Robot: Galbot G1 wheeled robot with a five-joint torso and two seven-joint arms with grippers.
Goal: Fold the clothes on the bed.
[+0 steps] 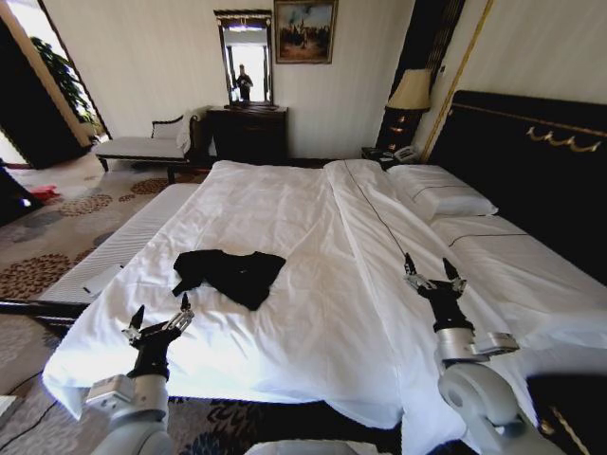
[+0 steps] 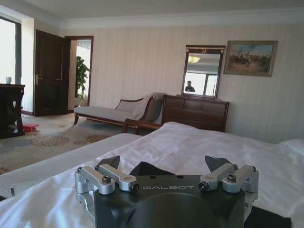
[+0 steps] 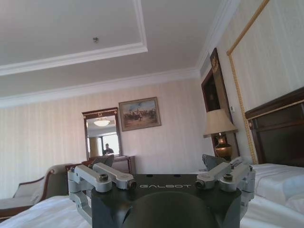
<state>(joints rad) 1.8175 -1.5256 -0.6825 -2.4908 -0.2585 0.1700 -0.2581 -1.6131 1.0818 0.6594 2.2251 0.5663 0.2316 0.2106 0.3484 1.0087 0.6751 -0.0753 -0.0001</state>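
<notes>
A black T-shirt (image 1: 228, 275) lies crumpled on the near left part of the white bed (image 1: 322, 313). My left gripper (image 1: 160, 310) hovers open over the bed's near edge, just short of the shirt and a little to its left. In the left wrist view the shirt (image 2: 146, 168) shows dark between the spread fingers of the left gripper (image 2: 164, 164). My right gripper (image 1: 428, 266) is raised over the right half of the bed, open and holding nothing, well away from the shirt. In the right wrist view the right gripper (image 3: 156, 161) points toward the far wall.
A pale bench (image 1: 119, 246) runs along the bed's left side. Pillows (image 1: 441, 194) and a dark headboard (image 1: 531, 161) stand at the right. A chaise lounge (image 1: 147, 147), a dresser with mirror (image 1: 248, 133) and a lamp (image 1: 411, 90) line the far wall.
</notes>
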